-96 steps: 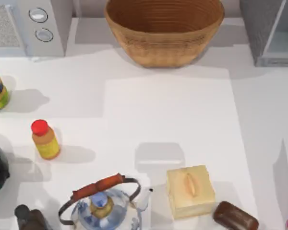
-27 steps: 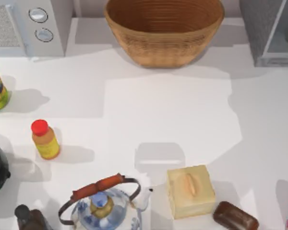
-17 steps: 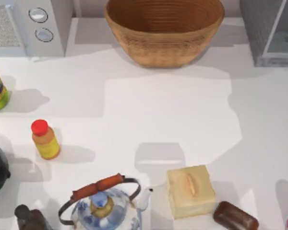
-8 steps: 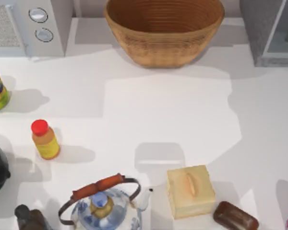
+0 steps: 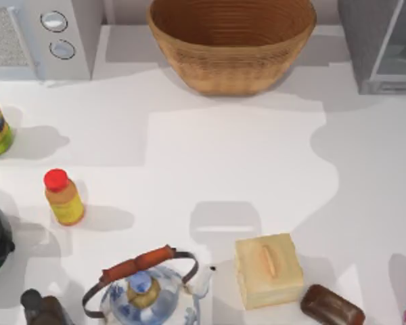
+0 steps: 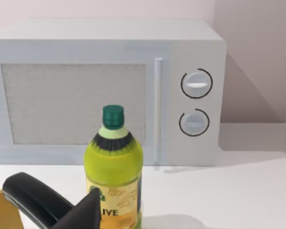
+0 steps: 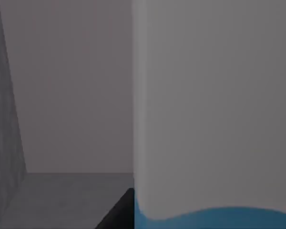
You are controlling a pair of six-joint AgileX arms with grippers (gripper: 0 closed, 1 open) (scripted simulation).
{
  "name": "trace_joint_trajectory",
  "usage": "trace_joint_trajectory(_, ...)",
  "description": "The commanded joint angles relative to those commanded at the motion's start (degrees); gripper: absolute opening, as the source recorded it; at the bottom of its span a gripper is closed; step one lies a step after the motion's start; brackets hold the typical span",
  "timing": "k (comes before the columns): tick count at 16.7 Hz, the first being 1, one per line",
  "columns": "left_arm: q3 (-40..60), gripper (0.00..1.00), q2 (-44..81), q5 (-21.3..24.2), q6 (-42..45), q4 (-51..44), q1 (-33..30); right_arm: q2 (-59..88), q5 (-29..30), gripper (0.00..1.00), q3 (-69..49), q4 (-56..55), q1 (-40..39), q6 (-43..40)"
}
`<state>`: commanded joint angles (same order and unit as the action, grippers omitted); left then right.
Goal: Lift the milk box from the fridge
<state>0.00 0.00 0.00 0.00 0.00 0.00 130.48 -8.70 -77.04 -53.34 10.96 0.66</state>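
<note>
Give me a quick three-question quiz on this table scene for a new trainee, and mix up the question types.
1. True or false: in the top view, the basket stands between the microwave and the fridge.
2. What colour is the cap of the small yellow bottle? A green, B red, C blue.
3. Fill in: in the top view, the thing just left of the cream box is the ____.
Key: 1 true; 2 B; 3 kettle.
</note>
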Motion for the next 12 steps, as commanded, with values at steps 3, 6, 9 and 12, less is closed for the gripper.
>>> trace_joint_trajectory(3, 0.0, 1.00, 0.0, 0.0, 0.0, 0.0, 0.0, -3.2, 0.0, 0.00, -0.9, 4.1, 0.0, 0.0)
trace_joint_trajectory(6, 0.0, 1.00, 0.0, 0.0, 0.0, 0.0, 0.0, -4.1, -0.1, 0.00, -1.1, 5.2, 0.0, 0.1)
trace_joint_trajectory(9, 0.0, 1.00, 0.0, 0.0, 0.0, 0.0, 0.0, -4.0, -0.1, 0.00, -0.8, 5.0, 0.0, 0.1)
trace_joint_trajectory(12, 0.0, 1.00, 0.0, 0.0, 0.0, 0.0, 0.0, -7.1, -0.8, 0.00, 3.2, 3.3, 0.1, 0.1)
